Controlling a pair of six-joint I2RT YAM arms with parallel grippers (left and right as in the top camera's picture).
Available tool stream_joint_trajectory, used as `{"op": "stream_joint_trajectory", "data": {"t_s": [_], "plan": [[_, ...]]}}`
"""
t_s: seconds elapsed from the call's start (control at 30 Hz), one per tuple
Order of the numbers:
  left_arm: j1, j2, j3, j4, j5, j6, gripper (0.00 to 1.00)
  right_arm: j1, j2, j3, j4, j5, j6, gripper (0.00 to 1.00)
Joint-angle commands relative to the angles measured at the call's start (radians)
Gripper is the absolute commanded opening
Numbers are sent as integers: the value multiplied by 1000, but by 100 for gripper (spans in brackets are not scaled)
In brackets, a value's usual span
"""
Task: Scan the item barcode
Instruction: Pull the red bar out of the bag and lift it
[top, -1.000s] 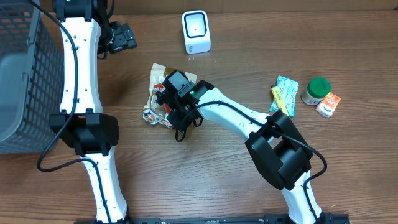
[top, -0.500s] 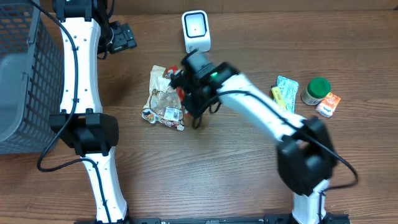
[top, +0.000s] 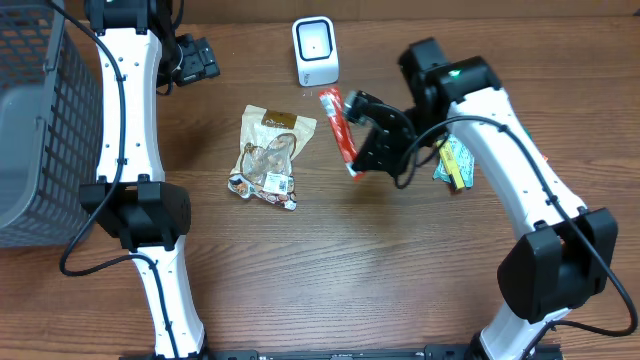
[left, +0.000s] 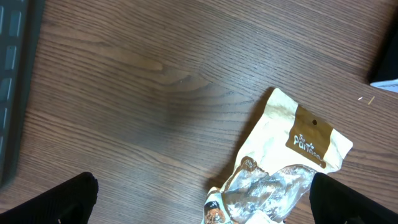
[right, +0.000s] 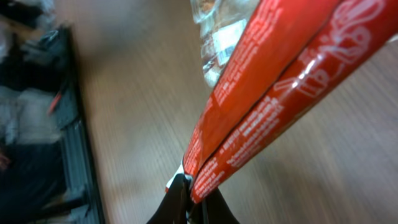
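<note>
risk first: the right gripper (top: 355, 168) is clenched on only the very near end of the long red glossy stick packet (top: 337, 122), so most of the packet juts out unsupported toward the far side. a quick wrist turn could make it swing, twist in the pinch or slip free. the right wrist view shows the 2 fingertips nipping just the crimped tip, which looks like a thin hold. the packet sits just near and right of the white box scanner with a dark window (top: 315, 50), not in front of the window. i cannot tell which face carries the barcode, so a pass could miss if the print faces away or the foil glares. swinging wide to the left could brush the cream and clear crinkled snack pouch (top: 268, 155) lying flat on the table. the left gripper (top: 200, 58) hangs at the far left, released and holding nothing, its dark fingers (left: 68, 199) spread above bare wood. the surface is a brown wood-grain table (top: 300, 280), with a grey mesh basket (top: 30, 110) at the left edge. a teal packet (top: 458, 140), a green-lidded jar (top: 510, 145) and a small orange packet (top: 528, 168) lie at the right.
</note>
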Motion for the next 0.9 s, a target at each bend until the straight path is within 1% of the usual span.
{"op": "stream_joint_trajectory", "data": {"t_s": [0.0, 0.13, 0.17, 0.87], "plan": [[-7, 5, -2, 4, 4, -14, 100, -9, -14, 14, -97, -89, -357, 4], [-6, 5, -2, 4, 4, -14, 100, -8, -14, 14, -248, -89, -616, 4], [-7, 5, -2, 4, 4, -14, 100, -6, -14, 13, -261, -90, -649, 4], [-7, 5, -2, 4, 4, -14, 100, -5, -14, 13, -257, -112, -646, 4]]}}
